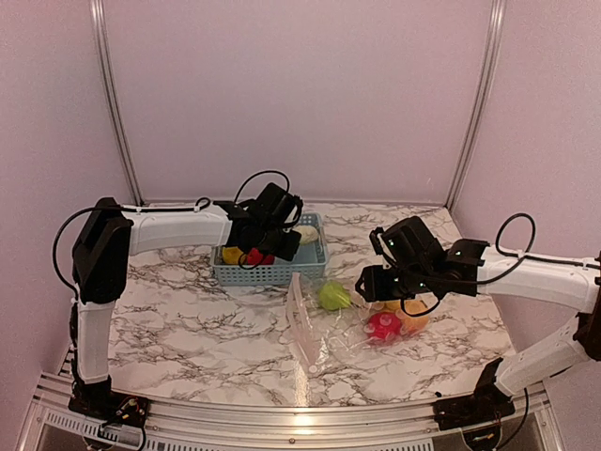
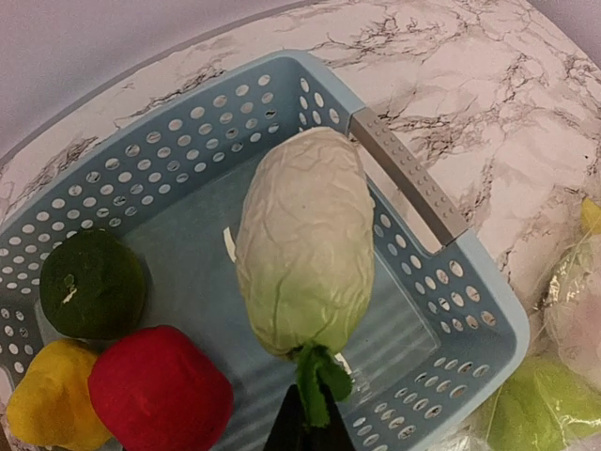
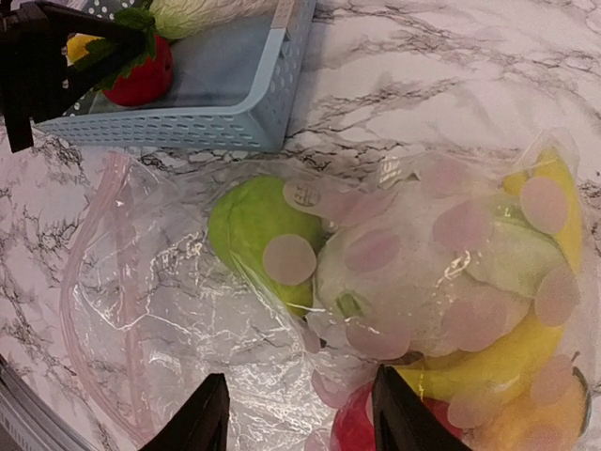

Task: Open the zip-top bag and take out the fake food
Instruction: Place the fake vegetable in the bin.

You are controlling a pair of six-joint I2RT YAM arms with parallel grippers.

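My left gripper (image 2: 315,427) is shut on the green stalk of a pale white-green leafy vegetable (image 2: 305,240). It holds this piece over the light blue basket (image 2: 413,178). A dark green fruit (image 2: 89,282), a red piece (image 2: 160,390) and a yellow piece (image 2: 52,404) lie inside the basket. The clear zip-top bag (image 3: 169,301) lies on the marble just in front of the basket, with its pink zipper edge gaping to the left. The bag holds fake food: a green fruit (image 3: 249,221), a white cauliflower (image 3: 404,272), a yellow banana (image 3: 498,362) and a red piece (image 3: 357,427). My right gripper (image 3: 300,395) stands open above the bag, its fingers apart over the crinkled film.
The basket (image 1: 272,272) sits at the back middle of the marble table (image 1: 188,319), and the bag (image 1: 305,324) lies directly in front of it. The table ends at a metal rail (image 1: 282,413) along the near edge. Pale walls close in the back and both sides.
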